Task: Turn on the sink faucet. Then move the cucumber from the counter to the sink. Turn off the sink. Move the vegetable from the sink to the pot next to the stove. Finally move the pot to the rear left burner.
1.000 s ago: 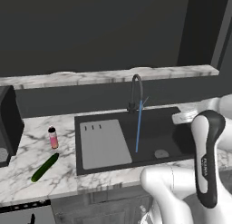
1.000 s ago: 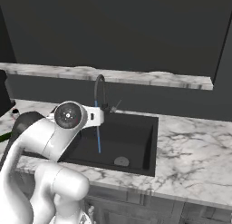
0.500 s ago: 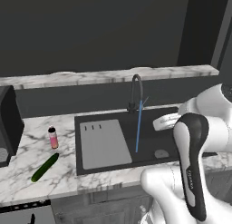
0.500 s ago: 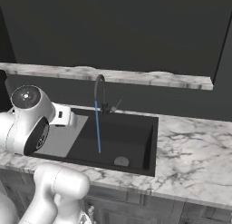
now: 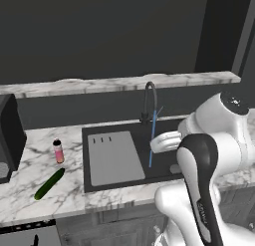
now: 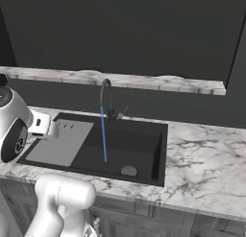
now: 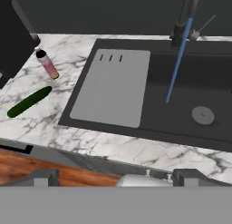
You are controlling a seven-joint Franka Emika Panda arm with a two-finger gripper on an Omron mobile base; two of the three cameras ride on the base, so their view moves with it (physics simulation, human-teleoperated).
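While a thin blue stream of water (image 5: 152,140) runs from the sink faucet (image 5: 150,101) into the black sink (image 5: 164,140), the left base view shows the cucumber (image 5: 50,184) lying on the marble surface (image 5: 30,200), well to the left of the arm, with the pink bottle (image 5: 58,151) upright just behind it. The grey drainboard panel (image 5: 114,157) sits in the left part of the sink.

From the right base view, the faucet's (image 6: 107,99) stream falls beside the round drain (image 6: 129,171); the drainboard (image 6: 61,142) lies toward the arm's side, and bare surface (image 6: 206,164) stretches away on the right.

In the hand view, the pincer (image 7: 115,177) is spread wide and holds nothing, its two finger tips (image 7: 43,177) at the bottom edge, above the surface's front edge. The cucumber (image 7: 30,101) lies up and to the left of the pincer, apart from it, the bottle (image 7: 47,63) beyond. The sink (image 7: 195,87) and drain (image 7: 202,114) are ahead to the right.
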